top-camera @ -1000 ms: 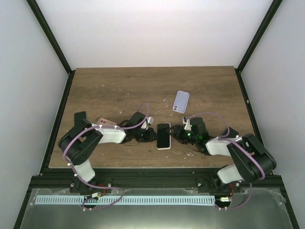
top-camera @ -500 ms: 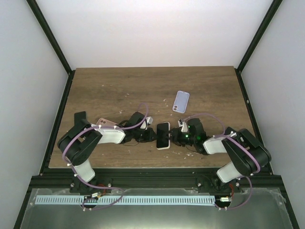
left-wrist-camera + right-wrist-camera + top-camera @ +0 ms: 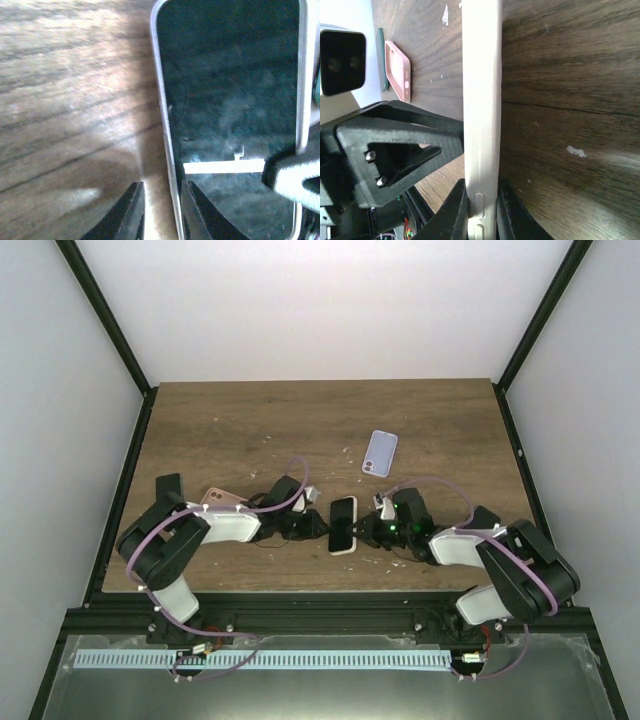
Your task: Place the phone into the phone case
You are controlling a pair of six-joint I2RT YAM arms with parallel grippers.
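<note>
The phone [image 3: 343, 524], black screen up with a white rim that looks like a case, lies near the table's front middle. My left gripper [image 3: 317, 525] is at its left edge. In the left wrist view the phone [image 3: 235, 100] fills the right side, and my left gripper [image 3: 162, 202] straddles its rim with a narrow gap, one finger over the screen and one over the wood. My right gripper [image 3: 368, 530] is at the right edge. In the right wrist view my right gripper [image 3: 481, 202] is shut on the white edge [image 3: 481, 100].
A pink case [image 3: 222, 498] lies behind my left arm and also shows in the right wrist view [image 3: 397, 70]. A lilac phone or case [image 3: 380, 453] lies further back, right of centre. White specks dot the wood [image 3: 250, 430].
My right gripper has closed on the phone's right edge. The left gripper and the phone have barely moved.
</note>
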